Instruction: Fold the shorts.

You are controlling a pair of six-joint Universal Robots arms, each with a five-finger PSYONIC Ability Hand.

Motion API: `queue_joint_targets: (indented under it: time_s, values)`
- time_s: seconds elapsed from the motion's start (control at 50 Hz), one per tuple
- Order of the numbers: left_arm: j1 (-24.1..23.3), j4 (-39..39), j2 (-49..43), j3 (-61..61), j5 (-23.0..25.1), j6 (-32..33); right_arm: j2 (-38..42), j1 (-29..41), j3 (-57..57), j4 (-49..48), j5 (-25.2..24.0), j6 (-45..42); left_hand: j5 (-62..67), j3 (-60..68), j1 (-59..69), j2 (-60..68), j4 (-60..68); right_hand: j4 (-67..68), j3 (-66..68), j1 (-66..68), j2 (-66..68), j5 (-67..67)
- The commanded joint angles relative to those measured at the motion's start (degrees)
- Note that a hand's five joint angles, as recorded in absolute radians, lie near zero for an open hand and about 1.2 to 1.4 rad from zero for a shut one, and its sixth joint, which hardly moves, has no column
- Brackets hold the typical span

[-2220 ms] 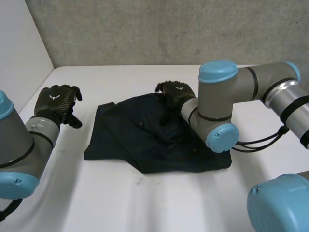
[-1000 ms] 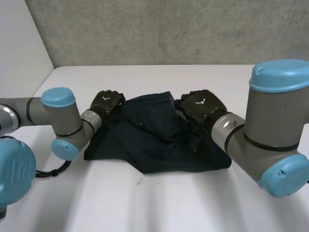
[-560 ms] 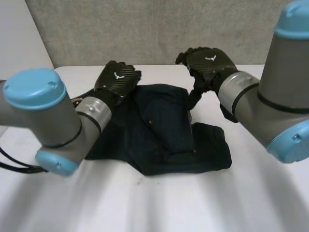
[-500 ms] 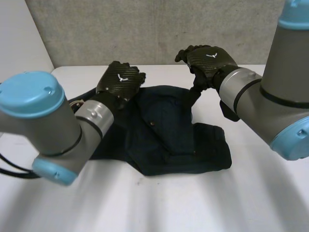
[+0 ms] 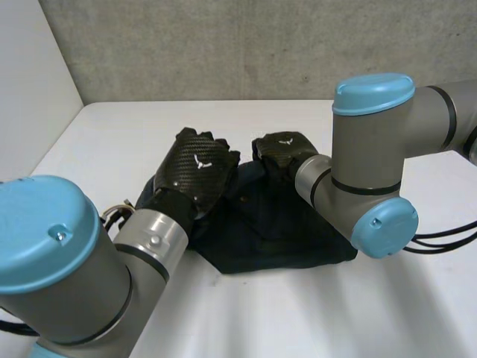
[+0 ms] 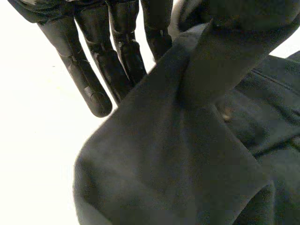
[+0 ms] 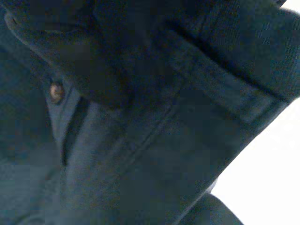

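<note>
Grey concrete wall (image 5: 223,45) backs a white table (image 5: 97,142). The left arm (image 5: 59,261), cut off at the near edge of the head view, hides the left part of the dark navy shorts (image 5: 276,231), which lie rumpled at mid-table. The right arm (image 5: 373,156) reaches in over their right side. The left hand (image 5: 200,170) sits above the shorts' left portion. In its wrist view the straight fingers (image 6: 89,79) lie close together behind a raised ridge of cloth that is gathered up against the thumb, though the contact itself is partly hidden. The right hand (image 5: 277,155) rests at the shorts' far edge, and its grasp cannot be told. Its wrist view shows a waistband (image 7: 225,89) and a small button (image 7: 56,92).
</note>
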Motion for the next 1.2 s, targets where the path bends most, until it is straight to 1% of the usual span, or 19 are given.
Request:
queue_joint_targets:
  time_s: [0.02, 0.06, 0.12, 0.2, 0.36, 0.54, 0.58, 0.64, 0.66, 0.68, 0.72, 0.8, 0.82, 0.9, 0.98, 1.04, 1.1, 1.18, 1.2]
  values:
    - [2.5, 2.7, -1.1, -3.4, -1.2, -0.4, -8.5, -0.3, 5.4, -4.4, -1.1, -3.6, -13.7, -15.4, -12.8, -15.7, -15.9, 16.3, 16.4, 25.0, 15.7, 17.5]
    - [5.3, 4.5, -2.3, -4.5, -3.2, -1.3, -11.3, -0.3, 8.6, -4.9, -1.7, -7.9, -16.3, -18.0, -15.3, -18.2, -18.4, 16.3, 16.4, 25.0, 15.7, 17.5]
    - [7.3, 5.7, -4.0, -5.2, -4.7, -3.9, -14.7, -0.2, 13.1, -5.1, -1.1, -14.3, -17.8, -19.5, -16.8, -19.8, -19.9, 16.3, 16.4, 25.0, 15.7, 17.5]
    - [7.8, 5.7, -5.0, -5.9, -4.3, -8.5, -17.9, -0.3, 17.3, -5.3, -0.9, -18.7, -17.8, -19.5, -16.8, -19.8, -19.9, 16.3, 16.4, 25.0, 15.7, 17.5]
    - [7.3, 4.5, -4.3, -7.4, -4.4, -14.6, -20.3, -0.6, 20.9, -7.4, -0.9, -19.0, -19.1, -20.8, -18.2, -21.1, -21.3, 16.3, 16.4, 25.0, 15.7, 17.5]
    - [8.0, 3.5, -3.3, -10.0, -5.0, -14.3, -22.3, -0.6, 21.3, -7.8, -0.7, -19.0, -18.6, -20.3, -17.7, -20.6, -20.8, 16.3, 16.4, 25.0, 15.7, 17.5]
    - [8.2, 2.8, -3.1, -10.3, -5.0, -14.2, -23.5, -0.6, 21.0, -7.8, -0.8, -19.0, -16.8, -18.5, -15.8, -18.8, -18.9, 16.3, 16.4, 25.0, 15.7, 17.5]
    - [9.0, 0.5, -1.2, -10.6, -4.9, -13.9, -24.8, -0.7, 20.7, -7.8, -0.7, -19.2, -4.0, -5.7, -3.1, -6.0, -6.2, 16.3, 16.4, 25.0, 15.7, 17.5]
    - [9.5, -1.0, 0.4, -10.5, -4.8, -13.5, -25.6, -0.7, 20.3, -7.8, -0.6, -19.5, 13.3, 11.6, 14.3, 11.4, 11.2, 16.3, 16.4, 25.0, 15.7, 17.5]
    - [9.8, -1.7, 1.3, -10.4, -4.8, -13.2, -26.0, -0.7, 20.1, -7.7, -0.6, -19.6, 15.0, 13.3, 15.9, 13.0, 12.9, 16.3, 16.4, 25.0, 15.7, 17.5]
    - [10.3, -2.9, 4.1, -9.9, -4.7, -12.6, -26.8, -0.8, 19.7, -7.7, -0.6, -19.9, 15.0, 13.3, 15.9, 13.0, 12.9, 16.3, 16.4, 25.0, 15.7, 17.5]
    - [10.9, -3.6, 13.8, -7.9, -4.5, -9.5, -29.6, -0.7, 17.2, -7.2, -0.6, -21.1, 15.0, 13.3, 15.9, 13.0, 12.9, 16.3, 16.4, 25.0, 15.7, 17.5]
    - [10.9, -3.6, 17.7, -6.4, -4.5, -7.8, -30.8, -0.7, 16.0, -7.1, -0.6, -22.1, 15.0, 13.3, 15.9, 13.0, 12.9, 16.3, 16.4, 25.0, 15.7, 17.5]
    - [11.4, -3.2, 27.1, -1.7, -4.0, -4.1, -34.8, -0.9, 12.8, -6.5, 0.4, -25.0, 15.0, 13.3, 15.9, 13.0, 12.9, 16.3, 16.4, 25.0, 15.7, 17.5]
    - [12.9, -4.1, 32.5, 3.3, -2.6, -3.4, -37.7, -1.5, 8.9, -2.4, 1.9, -25.9, 15.0, 13.3, 15.9, 13.0, 12.9, 16.3, 16.4, 25.0, 15.7, 17.5]
    - [12.6, -5.5, 33.3, 3.7, -1.0, -3.7, -38.3, -0.9, 8.0, 1.0, 1.8, -25.9, 15.0, 13.3, 15.9, 13.0, 12.9, 16.3, 16.4, 25.0, 15.7, 17.5]
    - [12.5, -6.6, 33.0, 1.7, -0.8, -5.2, -38.0, -0.9, 9.0, 2.4, 2.0, -25.8, 15.0, 13.3, 15.9, 13.0, 12.9, 16.3, 16.4, 25.0, 15.7, 17.5]
    - [12.8, -7.3, 29.8, -4.4, -0.6, -12.1, -36.9, -0.9, 13.4, 2.6, 1.9, -25.8, -10.3, -12.0, -9.4, -12.3, -12.5, 16.3, 16.4, 25.0, 15.7, 17.5]
    - [13.1, -7.3, 27.2, -6.8, -0.6, -15.6, -35.8, -0.9, 14.9, 2.3, 1.8, -25.8, -18.2, -19.9, -17.3, -20.2, -20.3, 16.3, 16.4, 25.0, 15.7, 17.5]
